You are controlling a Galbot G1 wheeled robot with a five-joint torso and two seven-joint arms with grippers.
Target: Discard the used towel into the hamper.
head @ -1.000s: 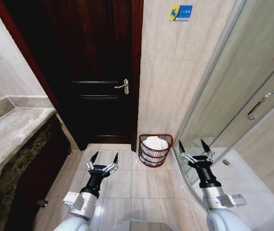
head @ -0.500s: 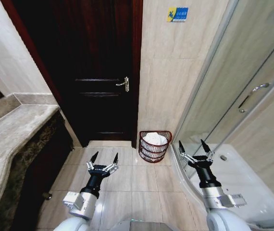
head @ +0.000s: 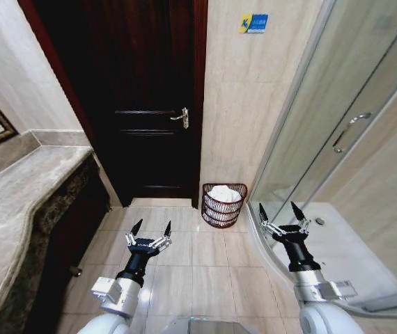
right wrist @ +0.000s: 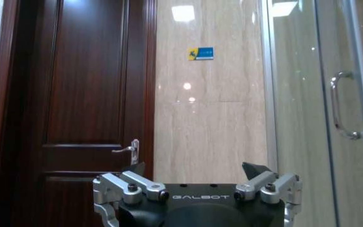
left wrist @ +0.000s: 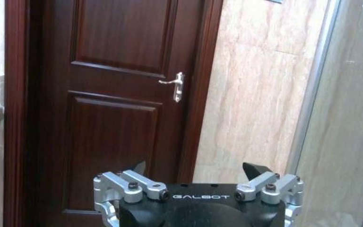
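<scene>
- Since a white towel [head: 224, 194] already lies bunched inside the hamper [head: 223, 205], which stands on the tiled floor [head: 191, 264] against the wall just right of the dark door [head: 146, 104], little of the task seems left, so the risks are mostly about the robot's own movement.
- The left claw [head: 150, 233] is held level well above the floor, its fingers spread apart and holding nothing; the right claw [head: 281, 216] sits beside the glass shower enclosure [head: 338, 132], fingers likewise apart and empty.
- A turn or drive toward the right could, I judge, swing the right claw into the glass panel or the raised shower curb, because it is already close to both.
- Driving forward carelessly could knock the hamper; it looks light and open-woven, so a bump would likely tip it and spill the towel back onto the floor.
- The towel rises near the rim, so it may slide out if the hamper is jolted.
- On the left, the stone desk [head: 24, 202] narrows the room, leaving little space for the base to turn without the left arm brushing its edge.
- The door handle [head: 180, 117] juts out ahead, another snag if the arms are raised while moving closer.
</scene>
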